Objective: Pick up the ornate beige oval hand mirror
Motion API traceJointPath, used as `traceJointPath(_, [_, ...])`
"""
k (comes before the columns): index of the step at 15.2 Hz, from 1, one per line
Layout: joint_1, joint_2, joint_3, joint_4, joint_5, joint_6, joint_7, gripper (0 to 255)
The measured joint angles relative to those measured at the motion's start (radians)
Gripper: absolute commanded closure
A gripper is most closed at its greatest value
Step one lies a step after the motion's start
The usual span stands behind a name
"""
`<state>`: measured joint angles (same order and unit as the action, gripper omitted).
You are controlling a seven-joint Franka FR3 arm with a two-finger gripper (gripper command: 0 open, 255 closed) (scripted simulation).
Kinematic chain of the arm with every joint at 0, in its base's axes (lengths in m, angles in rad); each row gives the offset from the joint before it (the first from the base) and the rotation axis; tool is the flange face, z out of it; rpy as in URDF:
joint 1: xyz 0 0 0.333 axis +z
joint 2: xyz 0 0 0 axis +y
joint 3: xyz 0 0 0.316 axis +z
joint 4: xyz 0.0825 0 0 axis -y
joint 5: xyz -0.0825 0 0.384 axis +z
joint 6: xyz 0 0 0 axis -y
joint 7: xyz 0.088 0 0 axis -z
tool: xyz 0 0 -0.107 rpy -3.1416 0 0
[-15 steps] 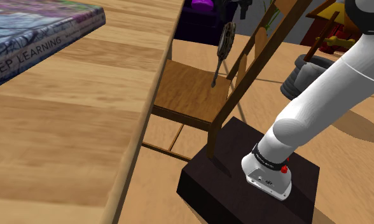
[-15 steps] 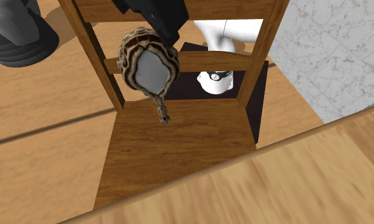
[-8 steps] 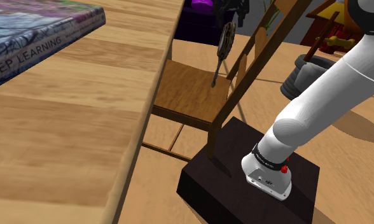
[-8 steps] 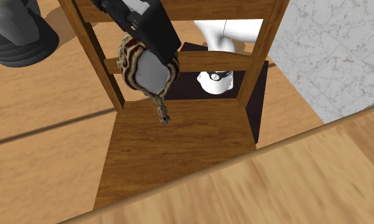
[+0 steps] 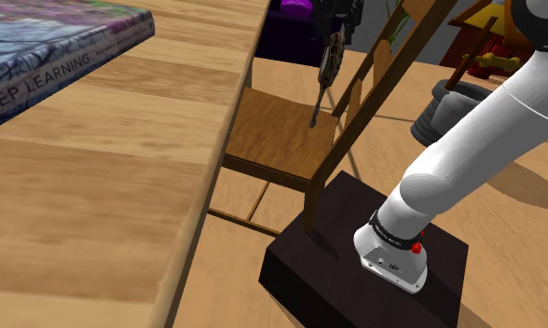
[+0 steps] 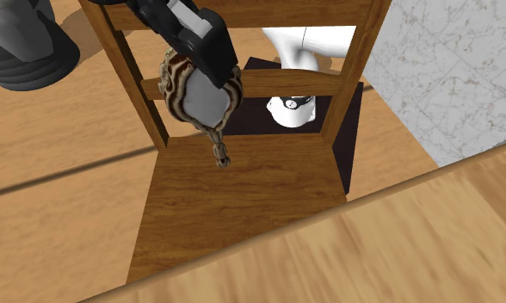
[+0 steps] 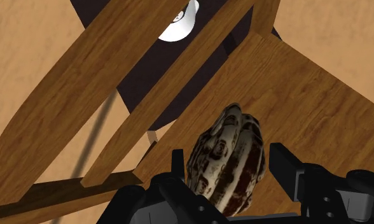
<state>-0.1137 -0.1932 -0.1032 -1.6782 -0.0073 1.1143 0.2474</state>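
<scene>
Standing handle-down on the wooden chair seat, the ornate hand mirror has its oval head at the chair's back rail. The black gripper reaches over the top of that head — its fingers are spread, one on each side of the brown-and-cream frame, close beside it but not clamping it.

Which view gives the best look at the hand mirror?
The second exterior view: the hand mirror faces it, with glass, ornate frame and handle visible. The shoulder view shows it edge-on; the wrist view shows its frame's rim between the fingers.
</scene>
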Motion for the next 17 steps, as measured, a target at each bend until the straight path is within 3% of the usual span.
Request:
traceJointPath(6, [0.001,0.008,0.001,0.035,0.001,-0.031,0.002,255])
traceJointPath(17, [-0.001,0.096,-0.005,0.292,0.006,-0.201,-0.007,255])
